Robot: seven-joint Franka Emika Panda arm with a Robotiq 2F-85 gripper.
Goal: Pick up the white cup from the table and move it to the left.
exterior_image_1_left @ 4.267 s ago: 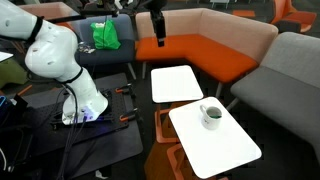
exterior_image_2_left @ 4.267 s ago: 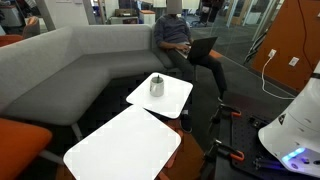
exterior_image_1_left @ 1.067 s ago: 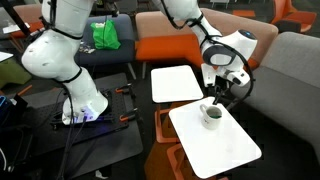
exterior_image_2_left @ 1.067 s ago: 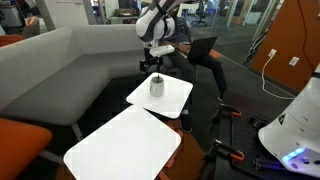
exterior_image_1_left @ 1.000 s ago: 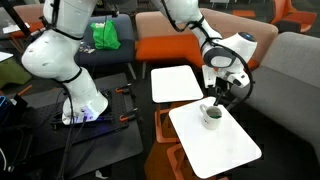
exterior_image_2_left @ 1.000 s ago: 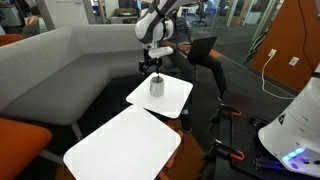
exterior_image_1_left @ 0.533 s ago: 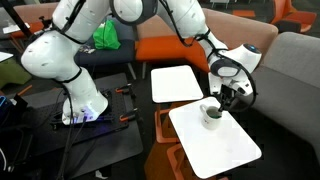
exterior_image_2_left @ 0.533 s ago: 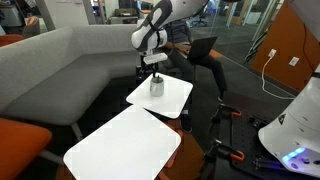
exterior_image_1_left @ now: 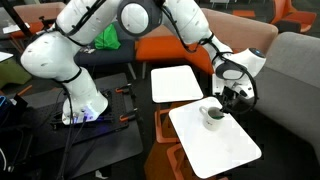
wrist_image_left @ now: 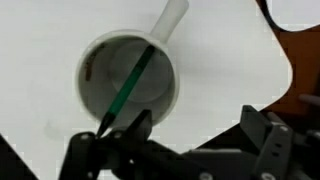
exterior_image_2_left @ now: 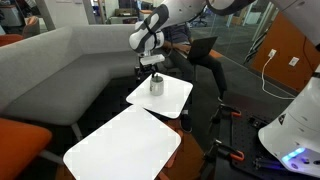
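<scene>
I see the white cup upright on the worktop, close to the corner that faces the sofas and well away from the near edge; in the opposite exterior view the white cup sits by the far corner of the worktop. The pincer hangs just above and beside the cup; the pincer is up and to the left of it from the opposite side. In the wrist view the pincer is released, its fingers spread wide with bare worktop between them; one finger overlaps the lower rim of the cup. The handle points toward the worktop's rounded corner; a green pen or marker stands in the cup. A second white top stands just beside the worktop's edge.
</scene>
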